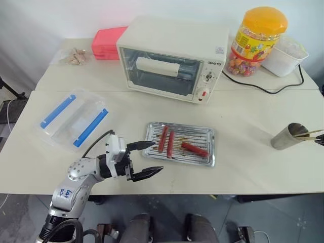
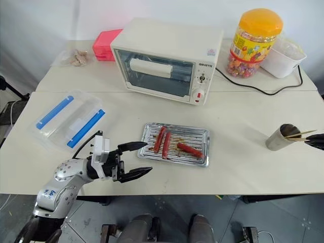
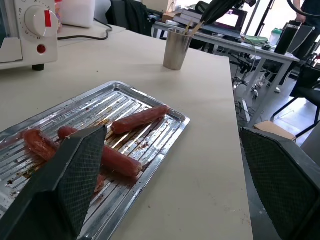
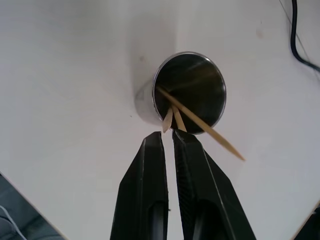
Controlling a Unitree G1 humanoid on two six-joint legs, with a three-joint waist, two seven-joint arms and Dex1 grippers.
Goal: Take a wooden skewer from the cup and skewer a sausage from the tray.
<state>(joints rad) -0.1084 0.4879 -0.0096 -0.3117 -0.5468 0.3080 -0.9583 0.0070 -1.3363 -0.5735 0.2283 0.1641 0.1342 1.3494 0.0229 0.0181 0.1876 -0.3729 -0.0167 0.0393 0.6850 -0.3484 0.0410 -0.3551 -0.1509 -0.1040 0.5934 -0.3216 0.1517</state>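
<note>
Left gripper: fingers spread wide, level at the table's front edge, just left of the tray; tray: deep-red sausage lying in its right half; cup: far right, skewers inside; right gripper: fingers nearly closed just short of the wooden skewers at the rim.

Left gripper level with jaws wide apart; right gripper angled downward, jaws nearly together.

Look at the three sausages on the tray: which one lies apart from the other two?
The deep-red sausage, lying at an angle toward the right side of the tray. The two slimmer orange-red sausages lie side by side further left.
</note>
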